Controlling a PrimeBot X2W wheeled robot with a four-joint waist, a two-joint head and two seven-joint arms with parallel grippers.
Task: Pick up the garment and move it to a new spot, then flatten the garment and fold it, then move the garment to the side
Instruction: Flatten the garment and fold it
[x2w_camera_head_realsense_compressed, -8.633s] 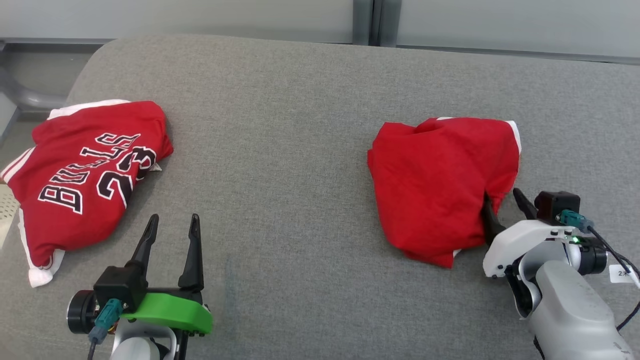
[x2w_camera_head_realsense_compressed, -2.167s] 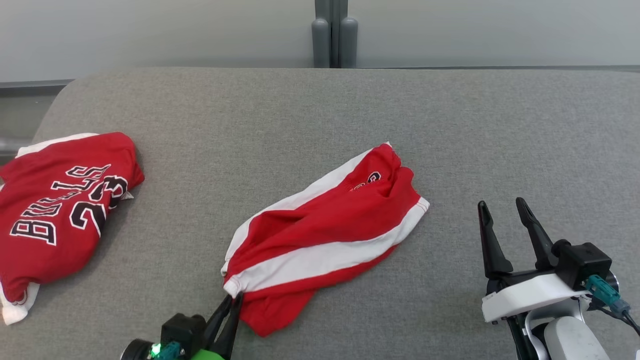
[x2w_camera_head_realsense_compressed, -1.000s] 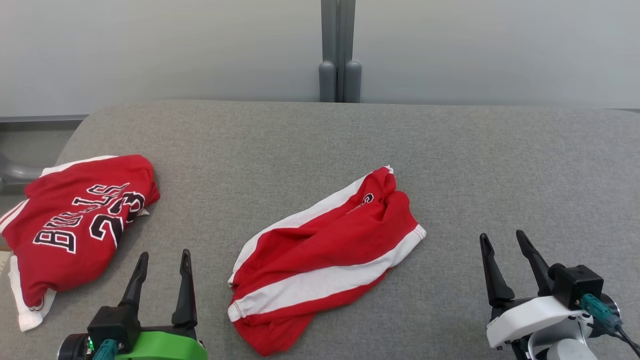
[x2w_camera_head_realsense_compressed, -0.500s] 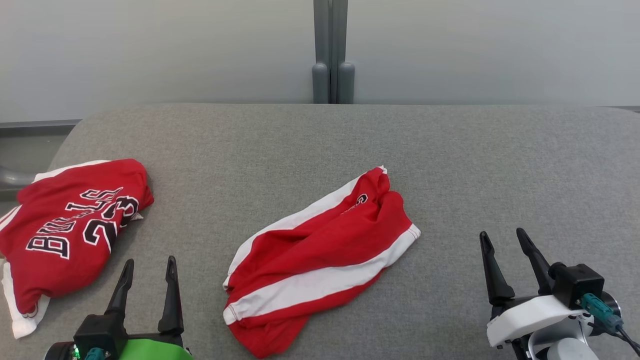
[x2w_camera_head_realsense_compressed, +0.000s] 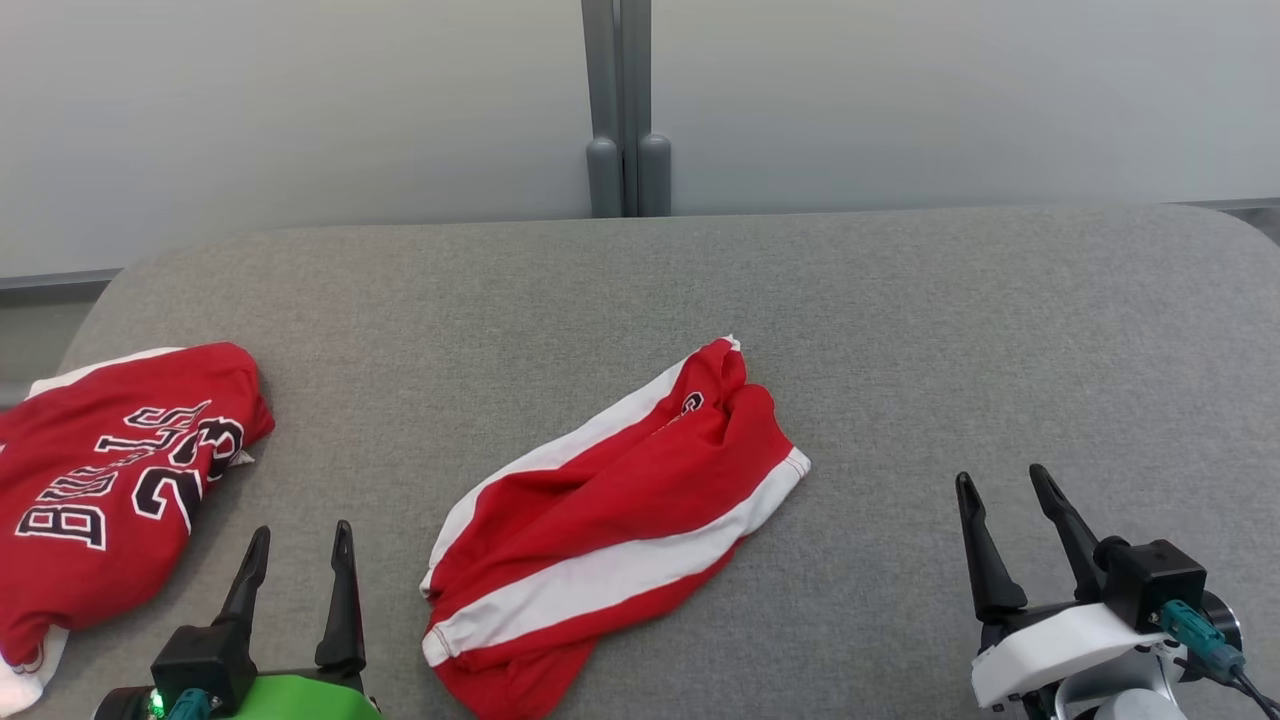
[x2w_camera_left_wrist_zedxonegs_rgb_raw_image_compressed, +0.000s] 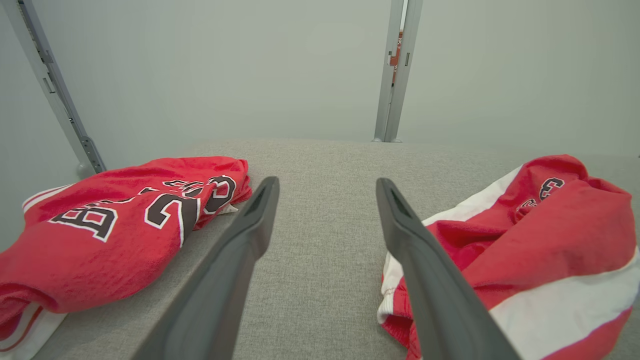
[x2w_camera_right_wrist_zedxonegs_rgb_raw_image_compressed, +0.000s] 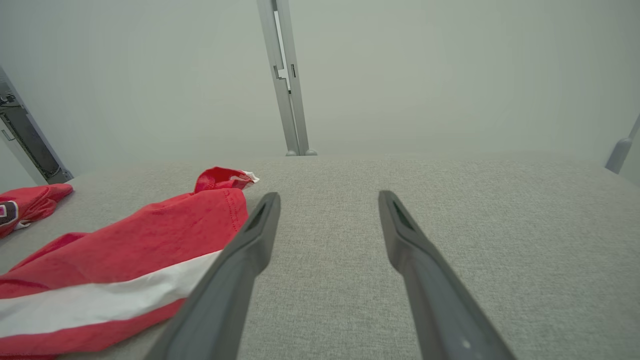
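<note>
A red garment with white side stripes (x2w_camera_head_realsense_compressed: 610, 535) lies crumpled in the middle of the grey table (x2w_camera_head_realsense_compressed: 900, 330), stretched from lower left to upper right; it shows in the left wrist view (x2w_camera_left_wrist_zedxonegs_rgb_raw_image_compressed: 525, 250) and the right wrist view (x2w_camera_right_wrist_zedxonegs_rgb_raw_image_compressed: 125, 265). My left gripper (x2w_camera_head_realsense_compressed: 297, 536) stands open at the lower left, just left of the garment's near end, holding nothing. My right gripper (x2w_camera_head_realsense_compressed: 1002, 480) stands open at the lower right, well clear of the cloth. Nothing lies between the left fingers (x2w_camera_left_wrist_zedxonegs_rgb_raw_image_compressed: 325, 185) or the right fingers (x2w_camera_right_wrist_zedxonegs_rgb_raw_image_compressed: 327, 197).
A folded red jersey with black lettering (x2w_camera_head_realsense_compressed: 110, 480) lies at the table's left edge, also in the left wrist view (x2w_camera_left_wrist_zedxonegs_rgb_raw_image_compressed: 115, 225). A pale wall with a grey post (x2w_camera_head_realsense_compressed: 620, 110) stands behind the table. The table's right half is bare grey fabric.
The right gripper carried the garment from the table's right to the middle. The left gripper pinched its near end, then let go and stands open. The head camera has panned right.
</note>
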